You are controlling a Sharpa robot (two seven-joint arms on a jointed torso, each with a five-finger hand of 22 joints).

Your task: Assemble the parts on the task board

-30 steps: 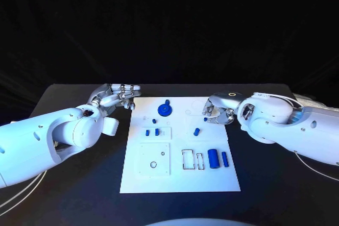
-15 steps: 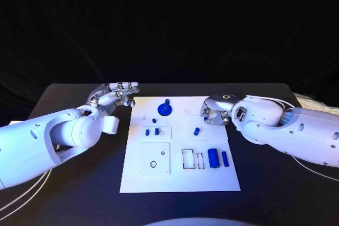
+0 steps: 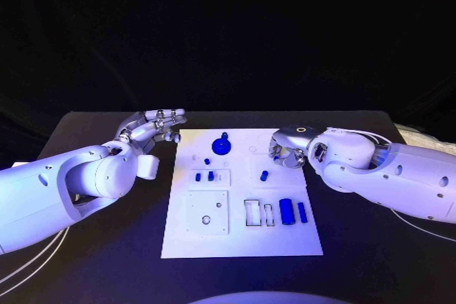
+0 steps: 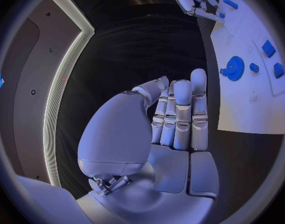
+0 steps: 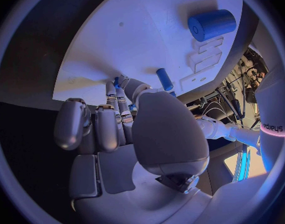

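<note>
The white task board point(image 3: 285, 241) lies mid-table. On it are a blue gear point(image 3: 221, 146), a short blue peg point(image 3: 264, 176), two small blue blocks point(image 3: 203, 177), a thick blue cylinder point(image 3: 286, 212) and a thin one point(image 3: 302, 213). My right hand point(image 3: 286, 151) hovers over the board's upper right edge, fingers curled, pinching a small blue part point(image 5: 117, 82) at its fingertips. The right wrist view shows the peg point(image 5: 164, 78) and the thick cylinder point(image 5: 211, 25) beyond that hand point(image 5: 136, 129). My left hand point(image 3: 154, 128) is held off the board's upper left corner, fingers straight and apart, holding nothing point(image 4: 177, 117).
The black table point(image 3: 380, 251) surrounds the board with free room on all sides. The board has recessed square plates point(image 3: 207, 213) and rectangular slots point(image 3: 253, 213) in its lower half. My two bulky white forearms flank the board.
My right hand has shifted slightly left and farther over the board's upper right edge, still with the small blue part. The left hand has barely moved.
</note>
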